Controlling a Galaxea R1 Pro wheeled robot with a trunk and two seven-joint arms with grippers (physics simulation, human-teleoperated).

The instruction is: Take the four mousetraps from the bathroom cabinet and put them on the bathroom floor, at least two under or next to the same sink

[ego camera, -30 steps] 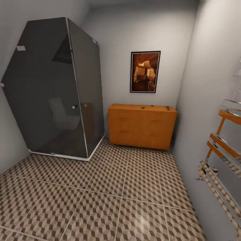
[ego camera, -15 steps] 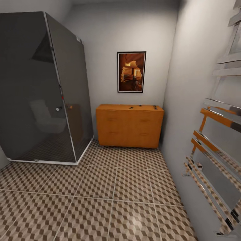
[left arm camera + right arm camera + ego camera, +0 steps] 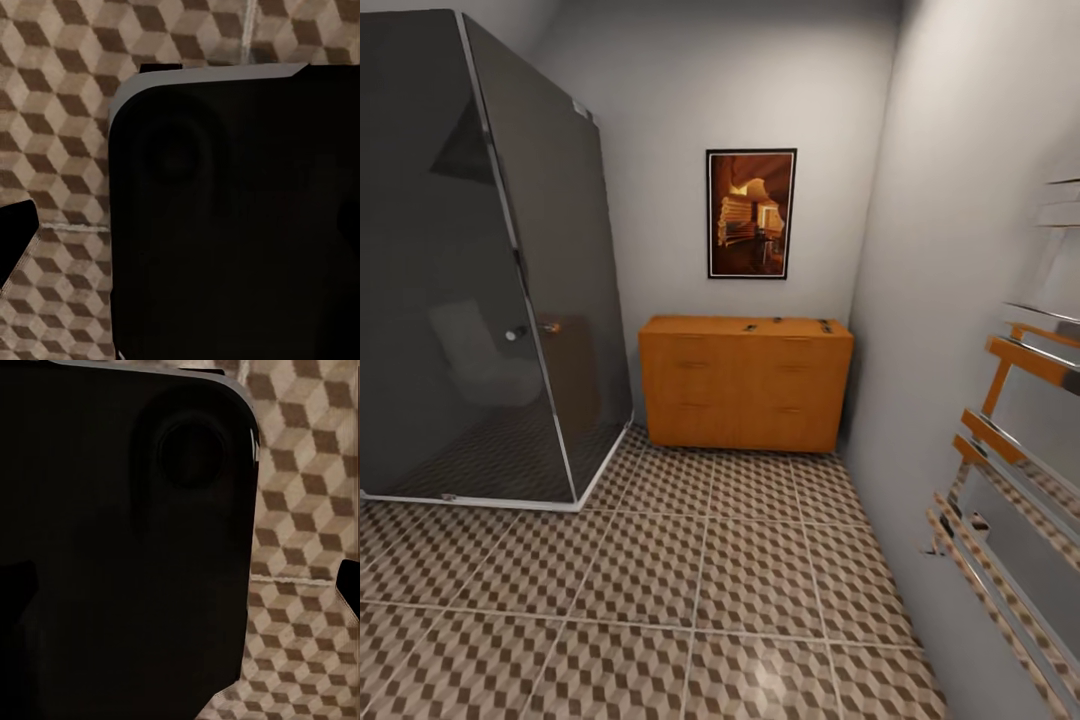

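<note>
Head view, L to R: dark glass shower stall (image 3: 470, 270), orange cabinet (image 3: 745, 385) vs. back wall w/ small dark mousetraps (image 3: 825, 325) on top, chrome towel rail (image 3: 1020, 470). Cube-pattern bathroom floor (image 3: 690, 590) spreads below. Claw state: can't tell; mousetraps far ahead.

dim, even light | soft glare on floor tiles (image 3: 760, 670) | edges stretched; wrist views v. dark

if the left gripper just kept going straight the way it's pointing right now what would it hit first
Most likely the robot's own dark body panel, which blocks most of the left wrist view close in front. Past its edge lies the bathroom floor. Depth is unclear, so the line might clear the panel and meet the tiles instead.
</note>
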